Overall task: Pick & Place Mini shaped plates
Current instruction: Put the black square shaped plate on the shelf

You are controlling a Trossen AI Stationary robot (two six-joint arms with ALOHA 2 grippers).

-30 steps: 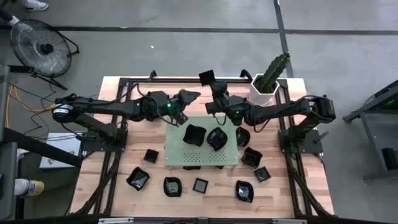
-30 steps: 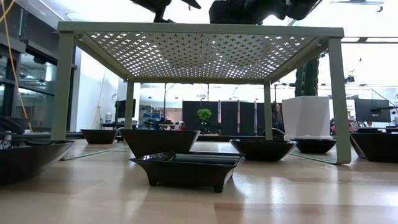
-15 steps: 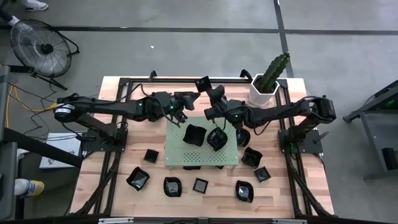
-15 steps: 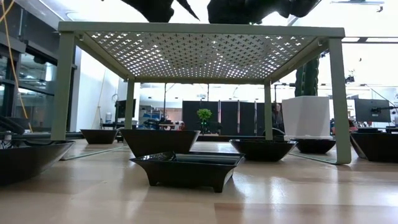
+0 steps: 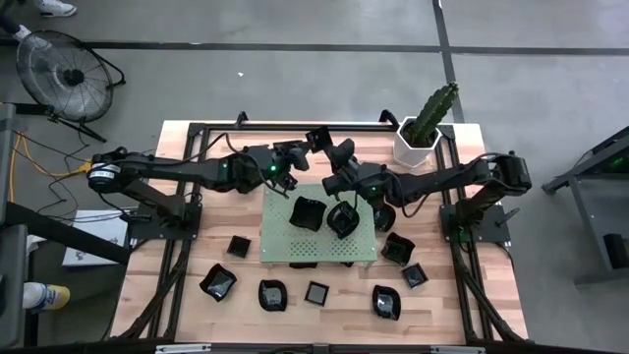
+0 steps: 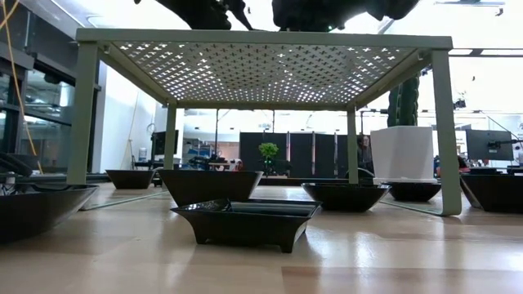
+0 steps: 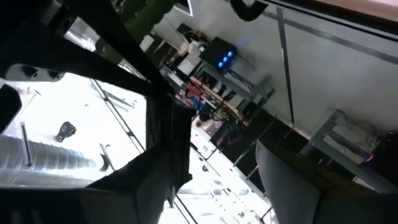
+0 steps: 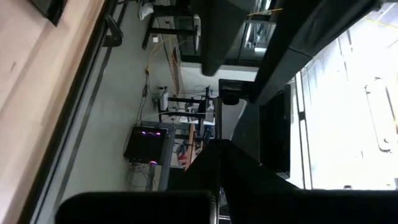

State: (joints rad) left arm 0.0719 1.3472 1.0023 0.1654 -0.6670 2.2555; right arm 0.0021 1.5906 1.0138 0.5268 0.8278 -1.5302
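Note:
A small square black mini plate (image 5: 316, 138) hangs in the air above the far edge of the green perforated board (image 5: 295, 246). My right gripper (image 5: 332, 149) is shut on it, reaching in from the right. My left gripper (image 5: 299, 153) stands open just left of that plate, coming from the left. In the low view both grippers, left (image 6: 219, 10) and right (image 6: 327, 11), show only as dark shapes above the board. Two more mini plates (image 5: 308, 211) (image 5: 342, 218) sit on the board. Several others lie on the wooden table around it. My right gripper pinches the square plate at its right rim (image 5: 325, 144) between its two shut fingers. They reach about level from the table's right, slanting toward the far edge. The plate is lifted clear, held roughly flat. Whether my left gripper touches the plate, I cannot tell.
A white hexagonal pot with a cactus (image 5: 421, 138) stands at the table's far right corner. Mini plates lie along the near side (image 5: 218, 283) (image 5: 316, 292) (image 5: 386, 302) and right of the board (image 5: 397, 248). The board stands on legs (image 6: 85, 114) with plates under it (image 6: 245, 220).
My right gripper has carried the square plate toward the table's left and near side, up to my left gripper. My left gripper has rolled about its own axis and stayed nearly in place, open.

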